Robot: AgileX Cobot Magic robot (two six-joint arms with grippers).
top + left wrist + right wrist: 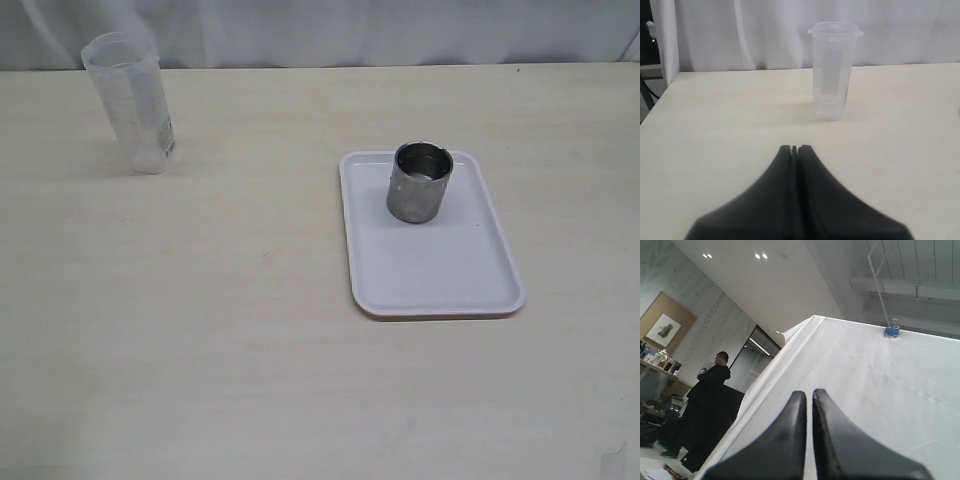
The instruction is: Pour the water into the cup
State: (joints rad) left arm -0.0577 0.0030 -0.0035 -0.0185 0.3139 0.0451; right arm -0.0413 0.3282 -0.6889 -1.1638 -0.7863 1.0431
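The steel cup (pixel 419 182) stands upright at the far end of a white tray (pixel 440 280), right of the middle. A tall translucent plastic beaker (pixel 130 105) stands at the far left, and in the left wrist view (pixel 832 70) it is ahead of my left gripper. The water is too faint to make out for sure; a faint line shows low in the beaker. My left gripper (pixel 794 148) is shut and empty, low over the table, well short of the beaker. My right gripper (pixel 809 392) is shut and empty, pointing up at the white curtain. Neither gripper shows in the exterior view.
A white curtain (pixel 330 30) hangs behind the table's far edge. The table's left edge (pixel 660 100) lies left of the beaker. In the right wrist view a person in black (pixel 710 390) stands beyond the curtain.
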